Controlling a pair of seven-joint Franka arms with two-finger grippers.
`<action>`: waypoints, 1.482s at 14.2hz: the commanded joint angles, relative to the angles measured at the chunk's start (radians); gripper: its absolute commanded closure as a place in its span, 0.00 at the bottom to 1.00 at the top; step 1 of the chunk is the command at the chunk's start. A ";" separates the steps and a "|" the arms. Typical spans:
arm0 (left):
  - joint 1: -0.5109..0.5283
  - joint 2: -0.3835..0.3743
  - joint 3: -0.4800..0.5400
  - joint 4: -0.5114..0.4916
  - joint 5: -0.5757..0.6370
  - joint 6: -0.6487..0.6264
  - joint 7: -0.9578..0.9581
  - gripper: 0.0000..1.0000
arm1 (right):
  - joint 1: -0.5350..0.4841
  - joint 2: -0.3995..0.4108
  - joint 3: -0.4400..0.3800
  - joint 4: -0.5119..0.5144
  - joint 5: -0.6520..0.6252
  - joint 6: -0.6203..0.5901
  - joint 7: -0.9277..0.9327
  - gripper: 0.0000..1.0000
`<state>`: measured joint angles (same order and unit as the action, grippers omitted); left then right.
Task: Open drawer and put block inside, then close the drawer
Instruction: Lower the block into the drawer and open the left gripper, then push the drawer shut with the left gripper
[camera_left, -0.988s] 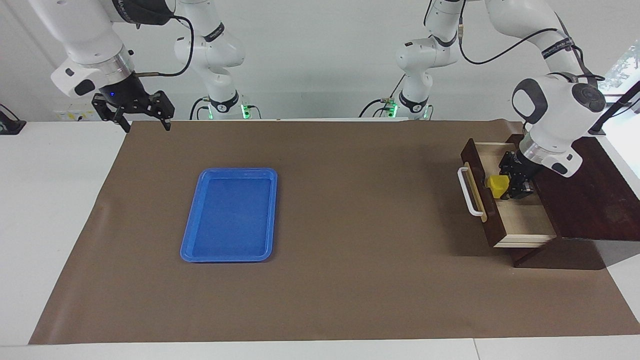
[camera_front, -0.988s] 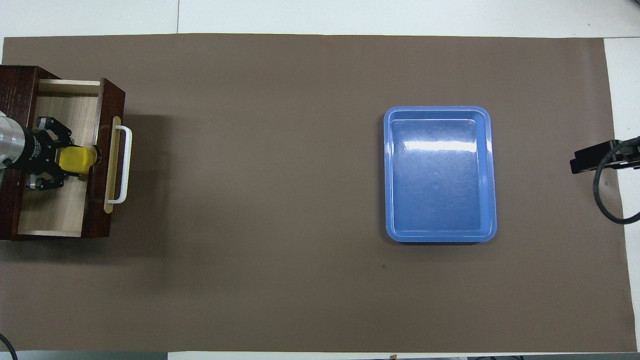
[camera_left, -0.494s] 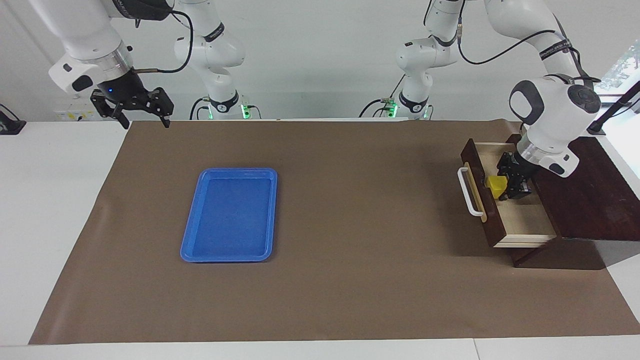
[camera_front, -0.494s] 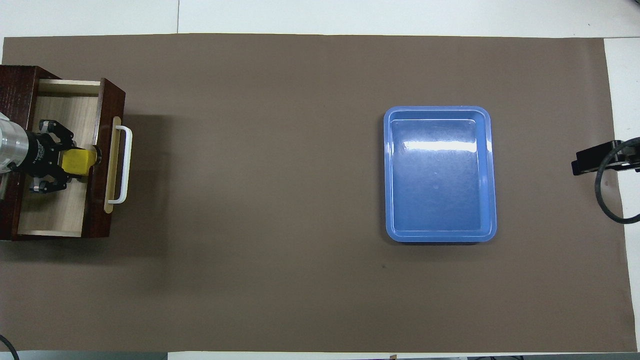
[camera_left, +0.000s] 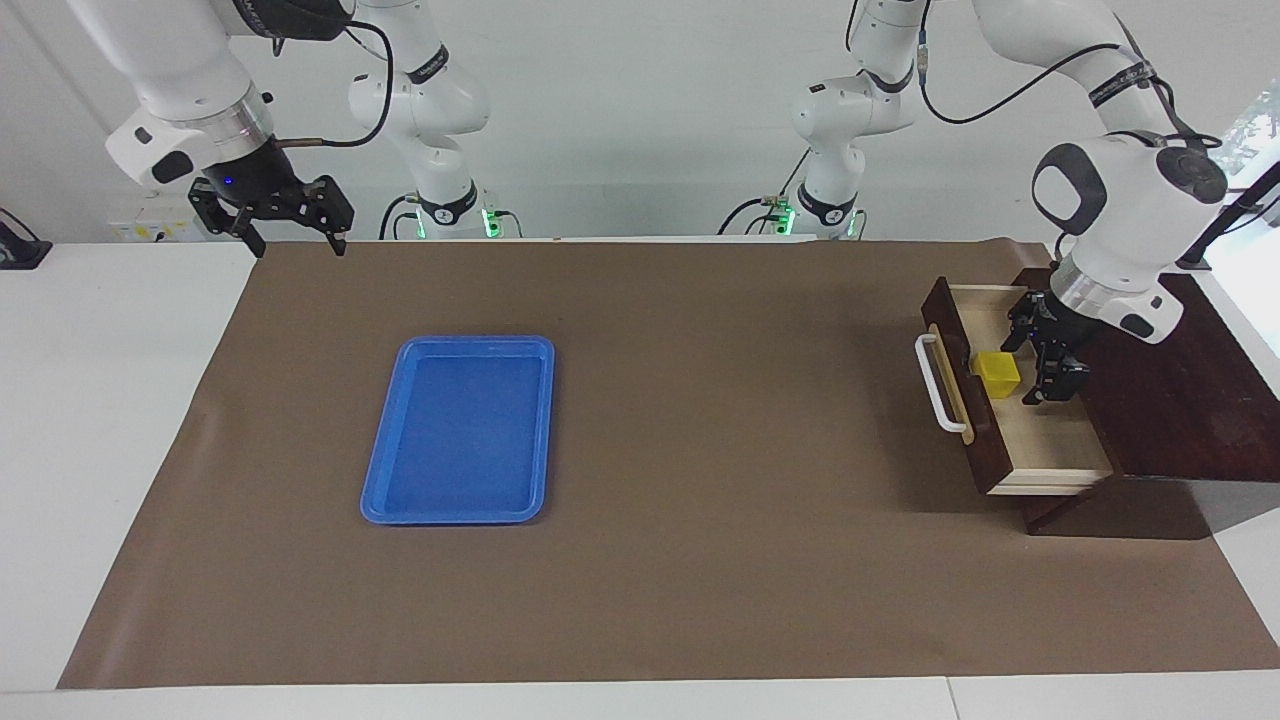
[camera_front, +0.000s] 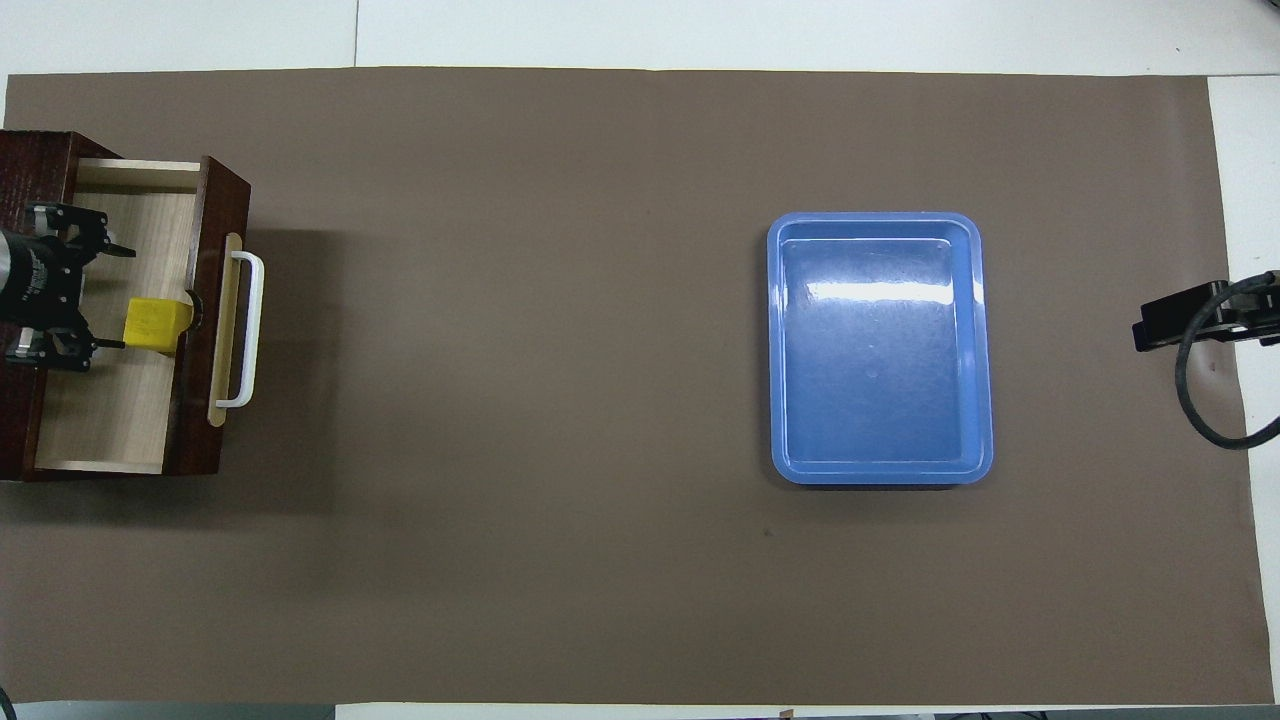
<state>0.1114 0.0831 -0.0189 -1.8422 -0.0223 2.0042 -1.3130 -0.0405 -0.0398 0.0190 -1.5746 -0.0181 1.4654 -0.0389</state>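
The drawer (camera_left: 1045, 435) of the dark brown box (camera_left: 1175, 400) stands pulled open at the left arm's end of the table, its white handle (camera_left: 936, 385) facing the table's middle. The yellow block (camera_left: 998, 373) rests on the drawer's pale floor, against the inside of its front panel. My left gripper (camera_left: 1038, 362) is open and empty just above the drawer, beside the block and clear of it. In the overhead view the block (camera_front: 157, 323) lies in the drawer (camera_front: 110, 420) just past the left gripper (camera_front: 105, 297). My right gripper (camera_left: 297, 245) waits open above the mat's edge at the right arm's end.
An empty blue tray (camera_left: 460, 430) lies on the brown mat toward the right arm's end; it also shows in the overhead view (camera_front: 880, 350). The right gripper's body (camera_front: 1165, 320) shows at the edge of the overhead view.
My left gripper has let go of the block, opened wide and drawn back and up from it. The block now rests in the drawer. The right gripper has shifted only slightly.
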 joint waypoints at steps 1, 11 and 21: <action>-0.048 0.003 -0.004 0.132 0.001 -0.120 -0.006 0.00 | -0.001 -0.006 0.005 0.001 0.000 -0.013 0.011 0.00; -0.289 0.006 -0.001 0.023 0.208 -0.131 -0.144 0.00 | 0.001 -0.006 0.009 0.001 0.000 -0.005 0.010 0.00; -0.352 -0.003 0.000 -0.112 0.550 -0.118 -0.293 0.00 | -0.001 -0.008 0.007 -0.002 0.000 -0.011 0.014 0.00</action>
<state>-0.2474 0.1043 -0.0210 -1.9108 0.4897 1.8828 -1.5896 -0.0398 -0.0399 0.0226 -1.5745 -0.0181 1.4654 -0.0389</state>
